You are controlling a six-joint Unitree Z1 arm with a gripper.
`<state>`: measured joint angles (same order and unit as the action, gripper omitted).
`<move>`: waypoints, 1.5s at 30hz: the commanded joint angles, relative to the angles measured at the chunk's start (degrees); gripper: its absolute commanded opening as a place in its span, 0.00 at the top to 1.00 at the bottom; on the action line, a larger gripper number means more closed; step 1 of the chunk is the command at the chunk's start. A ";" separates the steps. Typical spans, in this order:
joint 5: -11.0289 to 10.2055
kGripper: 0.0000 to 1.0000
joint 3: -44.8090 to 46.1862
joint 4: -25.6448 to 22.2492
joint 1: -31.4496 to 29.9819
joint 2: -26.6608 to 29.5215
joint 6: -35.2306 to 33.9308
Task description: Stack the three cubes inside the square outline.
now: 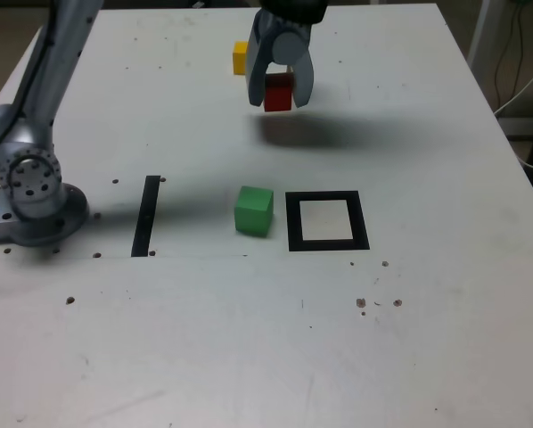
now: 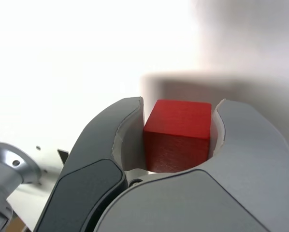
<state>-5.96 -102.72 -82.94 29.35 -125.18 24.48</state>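
The red cube [image 1: 278,93] sits clamped between the two jaws of the claw [image 1: 280,96], lifted above the far part of the counter [image 1: 427,339] over its own shadow. The yellow cube [image 1: 240,58] rests just behind it. Nearer, the green cube [image 1: 253,210] stands just left of the square outline [image 1: 327,221] in the exterior view.
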 commanded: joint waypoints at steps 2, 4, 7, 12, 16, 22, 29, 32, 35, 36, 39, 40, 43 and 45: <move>0.39 0.63 1.31 -0.38 -3.10 2.47 -1.57; 0.63 0.63 1.92 -0.60 -4.98 3.46 -2.59; 1.06 0.63 2.93 -0.87 -8.04 4.99 -4.38; 1.82 0.63 4.83 -0.99 -12.87 6.96 -7.47; 2.61 0.63 5.88 -0.99 -17.12 7.87 -10.18; 4.08 0.63 6.45 -0.83 -23.78 8.15 -14.63; 5.77 0.63 6.59 0.11 -30.26 7.58 -19.91; 6.18 0.63 6.59 0.41 -31.76 7.09 -21.59; 6.32 0.63 6.53 0.53 -32.34 6.42 -22.77; 6.32 0.63 6.48 0.60 -32.40 6.16 -23.07; 6.39 0.63 6.26 1.03 -32.43 5.26 -23.68; 6.45 0.63 6.21 1.21 -32.43 5.00 -23.78; 6.73 0.63 6.15 1.90 -32.43 4.22 -23.91; 6.96 0.63 6.19 2.49 -32.43 3.73 -23.99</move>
<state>0.77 -96.34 -80.83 -3.04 -120.82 0.66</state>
